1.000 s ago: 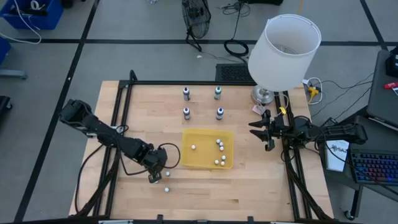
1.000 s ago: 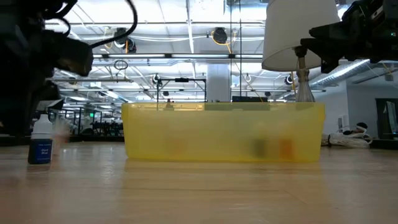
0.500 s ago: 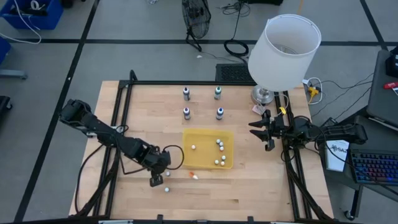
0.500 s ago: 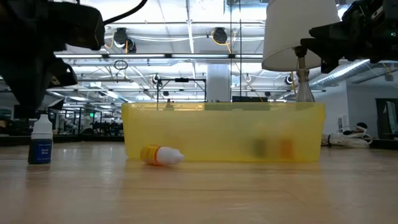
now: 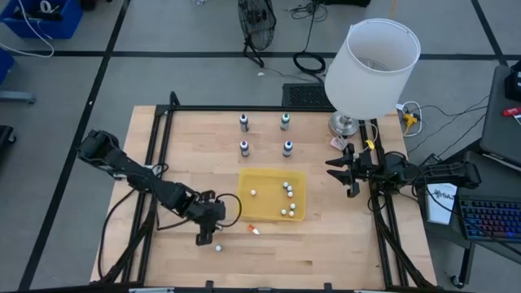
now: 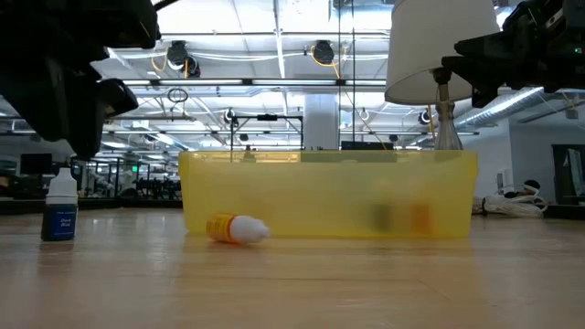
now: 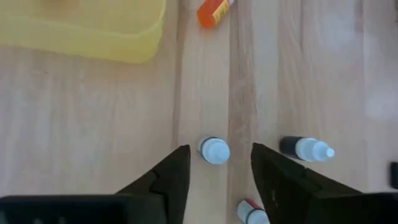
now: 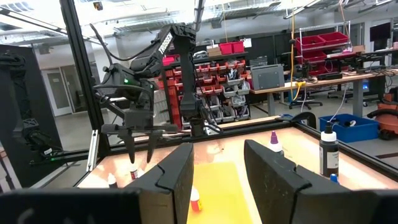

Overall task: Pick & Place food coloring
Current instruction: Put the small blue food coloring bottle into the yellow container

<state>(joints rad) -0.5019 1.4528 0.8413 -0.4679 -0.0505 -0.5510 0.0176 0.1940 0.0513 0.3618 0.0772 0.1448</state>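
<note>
My left gripper [image 5: 205,236] hangs open near the table's front left, fingers pointing down and clear of the table. In the left wrist view, below its fingers [image 7: 219,149], a white-capped food coloring bottle [image 7: 215,150] stands upright, untouched. A dark one [image 7: 305,149] stands upright beside it, and a red one [image 7: 250,213] is next to them. An orange one [image 5: 254,229] lies on its side by the near wall of the yellow tray [image 5: 272,213]. My right gripper [image 5: 329,168] waits open at the table's right edge.
The tray holds several small white-capped bottles [image 5: 286,186]. Several larger bottles [image 5: 243,147] stand upright beyond it, toward the far edge. A lamp with a white shade [image 5: 372,65] stands at the far right corner. A black frame rail [image 5: 159,155] runs along the left side.
My left gripper has risen off the table and rolled at the wrist. The orange bottle, not in sight a second ago, came to lie on its side on the table in front of the tray's near wall, and has stayed there for the last half second.
</note>
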